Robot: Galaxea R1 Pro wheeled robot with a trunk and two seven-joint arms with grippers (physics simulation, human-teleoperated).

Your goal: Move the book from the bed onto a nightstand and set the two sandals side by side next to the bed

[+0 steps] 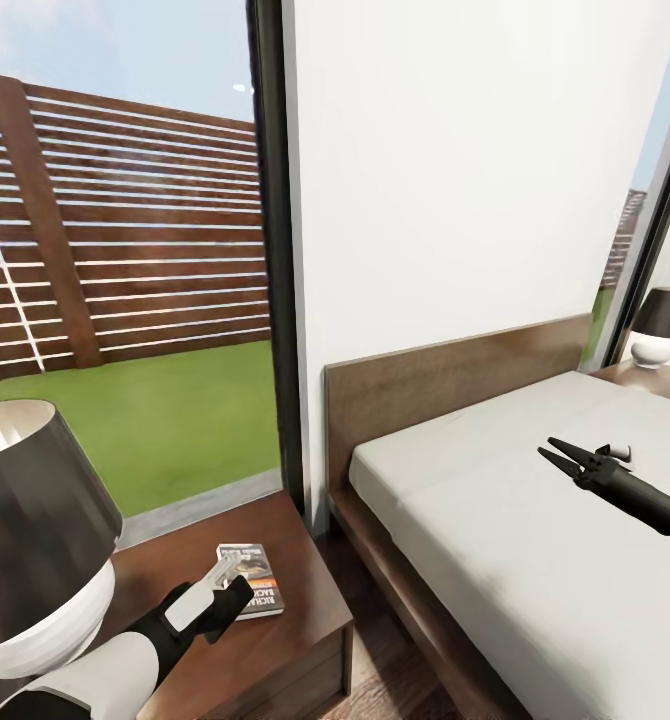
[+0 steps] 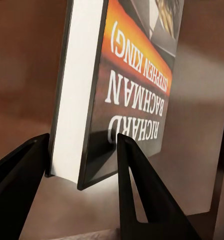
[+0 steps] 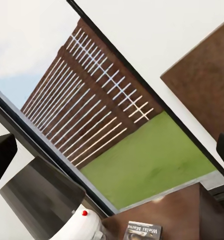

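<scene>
Right then, biggest thing first.
Bed [image 1: 535, 560]: it was big and low, with a brown frame and a white top.
Nightstand [image 1: 275, 640]: it stood just beside the bed, by the window.
Lamp [image 1: 35, 540]: it sat on the nightstand, near the left arm.
Book [image 1: 250, 578]: it lay flat on the nightstand top.
Left gripper [image 2: 84, 160]: its two fingers sat on each side of the book's near end; whether they touched it, I could not tell.
Right gripper [image 1: 557, 450]: it hung over the bed, far from the book, fingers wide open with nothing between them.
</scene>
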